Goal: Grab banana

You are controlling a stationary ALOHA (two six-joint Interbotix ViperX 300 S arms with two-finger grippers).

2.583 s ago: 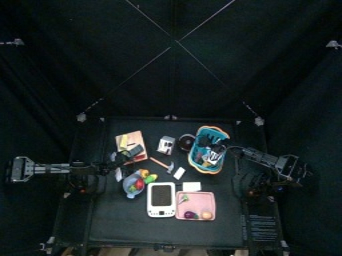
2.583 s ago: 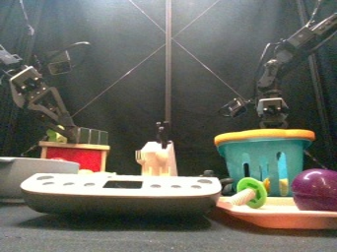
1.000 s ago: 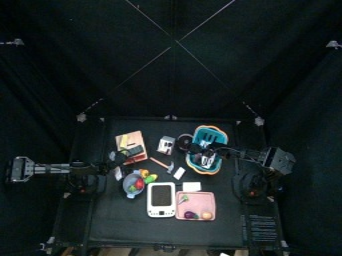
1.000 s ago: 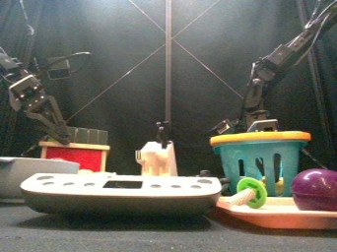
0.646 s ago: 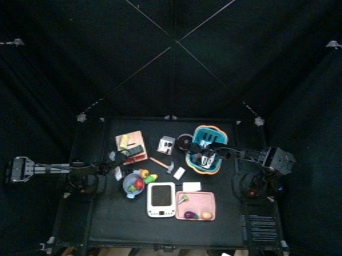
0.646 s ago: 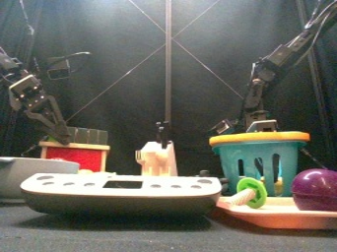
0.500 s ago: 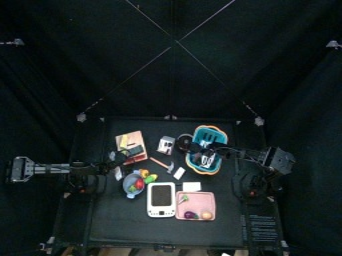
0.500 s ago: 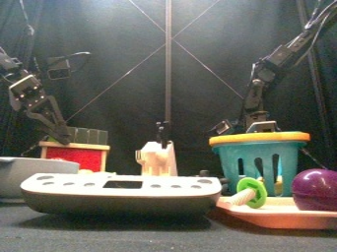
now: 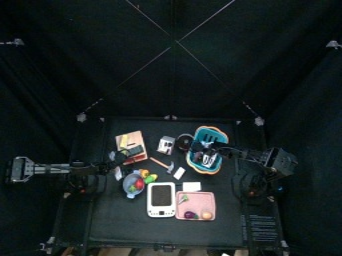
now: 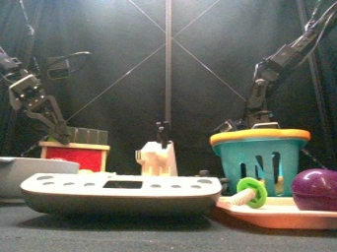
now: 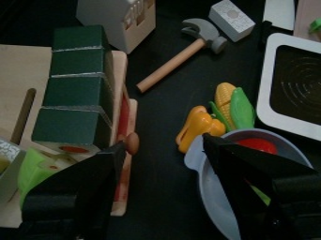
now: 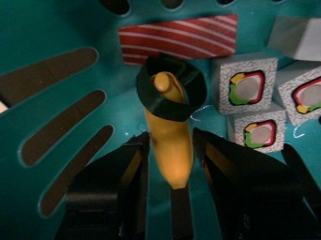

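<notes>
Banana [image 12: 170, 136] lying in the teal basket [image 12: 56, 94], beside a striped block [image 12: 182, 39] and dice-like cubes [image 12: 245, 82]. Right gripper [image 12: 172, 173] down inside the basket, jaws spread wide either side of the banana, not clamped. Left gripper [image 11: 160, 178] hovering over the worktop [image 11: 163, 112], jaws apart, holding nothing.

smooth, seemingly plastic banana [image 12: 168, 141] in glossy teal basket [image 12: 56, 56] (slotted walls).
</notes>
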